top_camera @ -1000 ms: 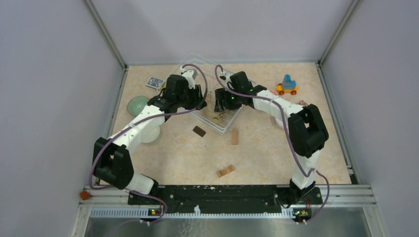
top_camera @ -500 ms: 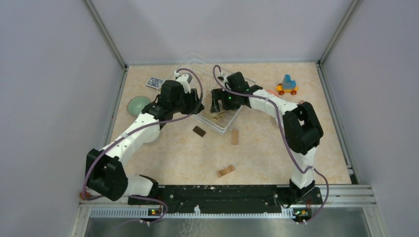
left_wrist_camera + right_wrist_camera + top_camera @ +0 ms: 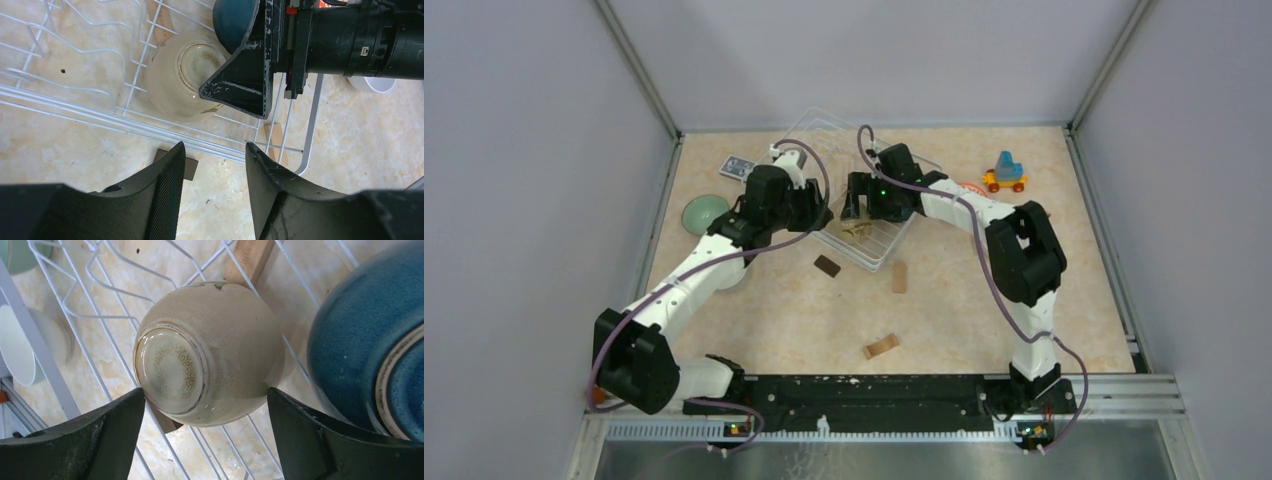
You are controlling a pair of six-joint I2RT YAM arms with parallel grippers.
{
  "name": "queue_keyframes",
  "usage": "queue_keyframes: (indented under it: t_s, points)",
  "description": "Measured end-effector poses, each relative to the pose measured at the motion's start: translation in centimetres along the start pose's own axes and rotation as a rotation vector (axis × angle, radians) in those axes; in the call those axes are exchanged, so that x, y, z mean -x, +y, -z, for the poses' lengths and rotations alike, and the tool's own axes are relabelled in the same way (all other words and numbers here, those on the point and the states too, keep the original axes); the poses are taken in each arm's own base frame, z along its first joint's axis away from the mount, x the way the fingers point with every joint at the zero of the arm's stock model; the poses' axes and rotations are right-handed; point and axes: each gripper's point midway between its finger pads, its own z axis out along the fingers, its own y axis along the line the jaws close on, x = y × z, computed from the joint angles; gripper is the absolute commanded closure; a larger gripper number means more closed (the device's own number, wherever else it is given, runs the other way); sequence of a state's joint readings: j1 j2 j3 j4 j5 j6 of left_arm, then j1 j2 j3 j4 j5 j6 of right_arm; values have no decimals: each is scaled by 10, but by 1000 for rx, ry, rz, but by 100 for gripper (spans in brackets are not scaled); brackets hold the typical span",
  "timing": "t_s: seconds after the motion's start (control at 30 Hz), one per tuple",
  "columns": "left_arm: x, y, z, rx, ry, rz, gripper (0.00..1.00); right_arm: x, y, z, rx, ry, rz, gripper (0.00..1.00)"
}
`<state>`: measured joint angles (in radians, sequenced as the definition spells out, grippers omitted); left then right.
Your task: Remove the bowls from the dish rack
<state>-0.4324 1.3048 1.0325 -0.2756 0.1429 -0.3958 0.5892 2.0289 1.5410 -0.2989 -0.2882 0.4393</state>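
Left hand [image 3: 215, 147]: hangs over the dish rack's [image 3: 100, 114] near rim, fingers apart, gripping nothing. Inside the rack, counts two bowls: beige bowl [image 3: 210, 355] with foot ring showing, dark teal bowl [image 3: 370, 340] just beside. Right hand [image 3: 206, 391]: straddles the beige bowl, fingers wide apart, unclamped. Across the tabletop [image 3: 804, 310]: one small card [image 3: 737, 167], print too small to read; three wooden blocks [image 3: 881, 346] in the open; one toy train [image 3: 1005, 173].

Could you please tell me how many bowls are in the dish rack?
2: the beige bowl, foot ring showing, and the dark teal bowl right beside it. More may be hidden from the cameras.
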Motion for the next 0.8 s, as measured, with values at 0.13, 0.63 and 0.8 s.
queue_keyframes:
  t_s: [0.13, 0.63, 0.8]
  points:
    - [0, 1, 0, 5, -3, 0, 45, 3, -3, -1, -46, -12, -86, 10]
    - [-5, 4, -1, 11, 3, 1, 42, 12, -9, -9, -100, -90, -296, 9]
    - [-5, 4, 1, 10, -1, 0, 42, 13, -9, -15, -88, -96, -307, 8]
